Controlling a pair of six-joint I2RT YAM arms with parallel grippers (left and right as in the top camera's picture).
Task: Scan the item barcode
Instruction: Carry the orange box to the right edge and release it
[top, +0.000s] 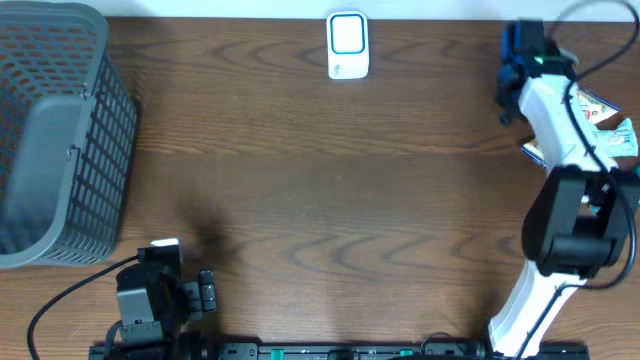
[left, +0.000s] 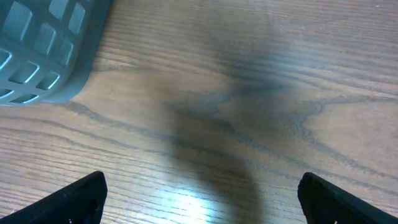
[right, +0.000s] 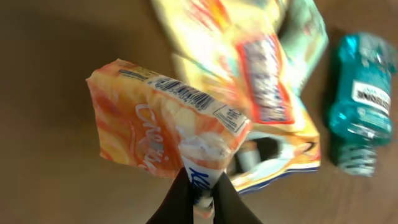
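Pack (right: 161, 124) pinched by its corner in my right claw (right: 202, 196), jaws nearly closed, far right of table (top: 300, 180); long axis slants up-left, barcode (right: 183, 92) along the upper edge facing my camera. Left claw (left: 199, 193) wide open, empty, basket (left: 43, 56) beside, bare wood ahead.

Tilted orange snack packet (right: 143, 130), barcode (right: 186, 94) along upper edge, corner pinched

The left arm (top: 145, 295) sits folded low at the near edge, its pincer (left: 202, 190) spread wide with nothing between the fingers. The right arm (top: 550, 125) stretches to the far right corner. Its pincer (right: 198, 196) is pinched nearly together on the corner of a snack packet (right: 155, 124), and from overhead its tips seem hidden under the wrist.
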